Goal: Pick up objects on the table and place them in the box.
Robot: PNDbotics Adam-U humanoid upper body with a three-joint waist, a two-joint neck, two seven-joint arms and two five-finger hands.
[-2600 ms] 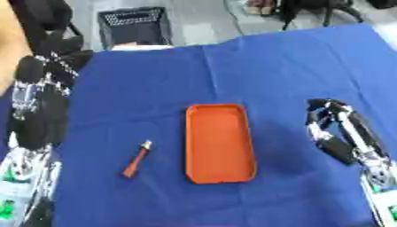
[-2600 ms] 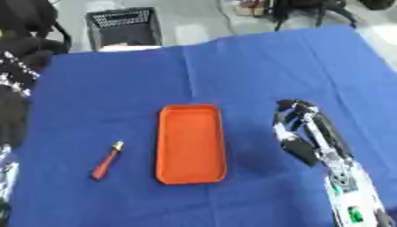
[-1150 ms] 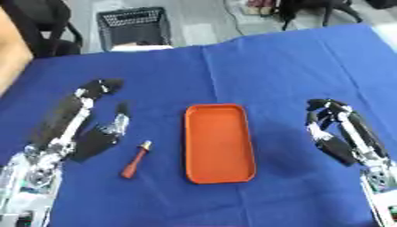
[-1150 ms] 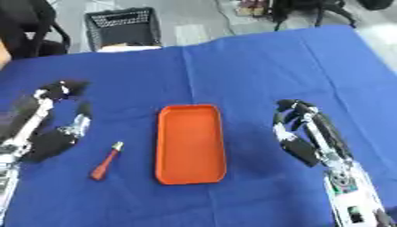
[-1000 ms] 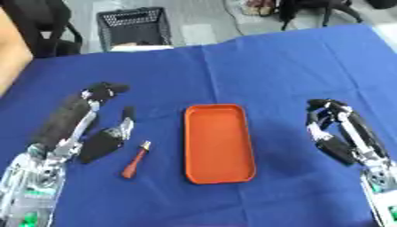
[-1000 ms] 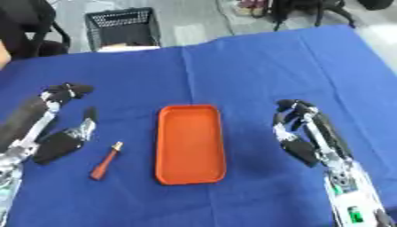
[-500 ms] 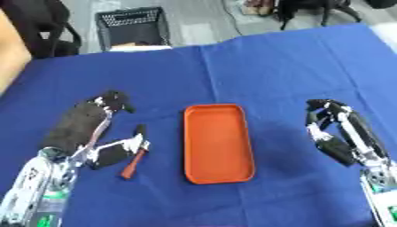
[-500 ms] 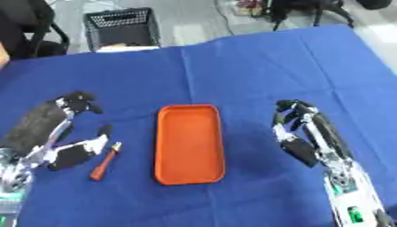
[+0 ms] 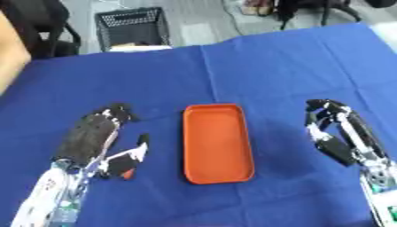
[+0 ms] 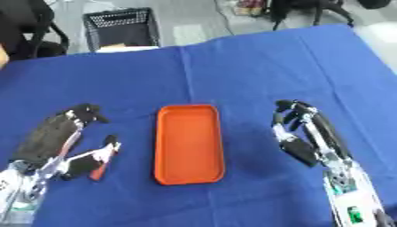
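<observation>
Left hand [image 10: 58, 135] over small red tool [image 10: 99, 170] on bench [image 9: 256, 66], left of orange box [image 9: 218, 142]. Fingers relaxed, thumb beside tool, nothing pinched yet. Tool's long axis runs roughly toward far edge, tilted. Right hand [image 10: 304, 135] idle, fingers relaxed, right of box, well apart from tool. Left hand nearer.

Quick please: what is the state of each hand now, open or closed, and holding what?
Left hand: over the small red tool; a closed grip on it cannot be told.
Right hand: open, holding nothing.

left hand [image 9: 91, 138] open, low, right hand [image 9: 339, 133] open
</observation>
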